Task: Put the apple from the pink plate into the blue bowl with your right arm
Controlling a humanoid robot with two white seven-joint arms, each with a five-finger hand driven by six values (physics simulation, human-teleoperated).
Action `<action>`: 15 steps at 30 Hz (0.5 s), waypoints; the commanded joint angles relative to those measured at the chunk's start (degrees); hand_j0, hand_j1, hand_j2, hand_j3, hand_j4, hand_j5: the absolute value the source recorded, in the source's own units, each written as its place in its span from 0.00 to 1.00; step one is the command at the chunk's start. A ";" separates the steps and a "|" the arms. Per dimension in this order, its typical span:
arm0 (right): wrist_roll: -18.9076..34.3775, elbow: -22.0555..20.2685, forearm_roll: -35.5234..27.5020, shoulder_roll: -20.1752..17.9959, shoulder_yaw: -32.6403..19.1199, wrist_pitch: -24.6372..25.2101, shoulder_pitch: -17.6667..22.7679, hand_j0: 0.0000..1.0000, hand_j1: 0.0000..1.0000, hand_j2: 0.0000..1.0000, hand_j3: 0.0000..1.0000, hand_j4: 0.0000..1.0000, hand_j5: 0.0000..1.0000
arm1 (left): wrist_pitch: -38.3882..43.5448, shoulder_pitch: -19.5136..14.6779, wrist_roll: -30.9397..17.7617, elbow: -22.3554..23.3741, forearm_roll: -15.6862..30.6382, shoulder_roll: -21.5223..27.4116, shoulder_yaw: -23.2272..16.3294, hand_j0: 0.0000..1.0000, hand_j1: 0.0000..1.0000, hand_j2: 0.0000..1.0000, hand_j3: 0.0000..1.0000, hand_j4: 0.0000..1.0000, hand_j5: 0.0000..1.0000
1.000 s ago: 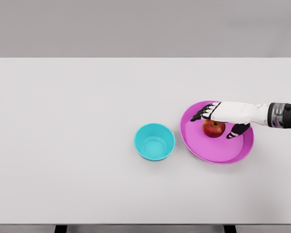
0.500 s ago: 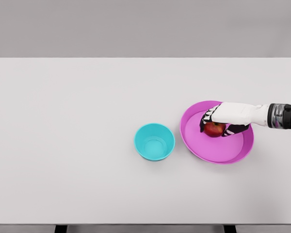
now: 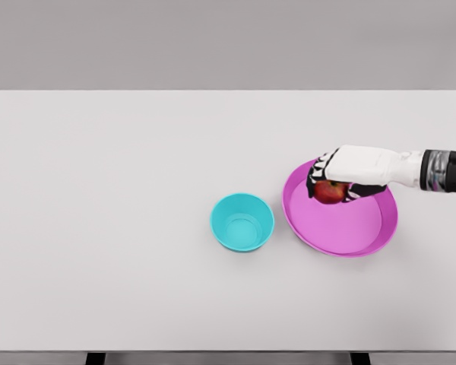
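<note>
The right hand (image 3: 336, 182) has its fingers wrapped over the apple (image 3: 330, 192), which looks light, rigid and smooth; gripping around its widest part seems safest.

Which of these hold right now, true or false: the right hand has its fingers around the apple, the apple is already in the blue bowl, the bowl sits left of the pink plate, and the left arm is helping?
1. The right hand has its fingers closed around the apple. True.
2. The apple is in the blue bowl. False: it is over the pink plate, and the bowl holds nothing.
3. The bowl sits left of the plate. True.
4. The left arm is helping. False: it is out of view.
</note>
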 commanded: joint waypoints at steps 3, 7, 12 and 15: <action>-0.02 -4.32 -0.33 0.26 -0.55 0.15 -0.35 0.53 0.53 0.53 0.53 0.53 0.53 | 0.00 0.00 -0.01 0.00 0.00 0.00 0.00 1.00 1.00 1.00 1.00 1.00 1.00; -0.02 -7.48 -0.33 0.79 -0.46 0.15 -0.44 0.53 0.53 0.53 0.53 0.53 0.53 | 0.00 0.00 -0.01 0.00 0.00 0.00 0.00 1.00 1.00 1.00 1.00 1.00 1.00; -0.02 -9.15 -0.25 5.53 0.07 0.15 0.09 0.53 0.53 0.53 0.53 0.53 0.53 | 0.00 0.00 -0.01 0.00 0.00 0.00 0.00 1.00 1.00 1.00 1.00 1.00 1.00; -0.02 -9.94 -0.24 6.59 0.42 0.15 0.26 0.53 0.53 0.53 0.53 0.53 0.53 | 0.00 0.00 -0.01 0.00 0.00 0.00 0.00 1.00 1.00 1.00 1.00 1.00 1.00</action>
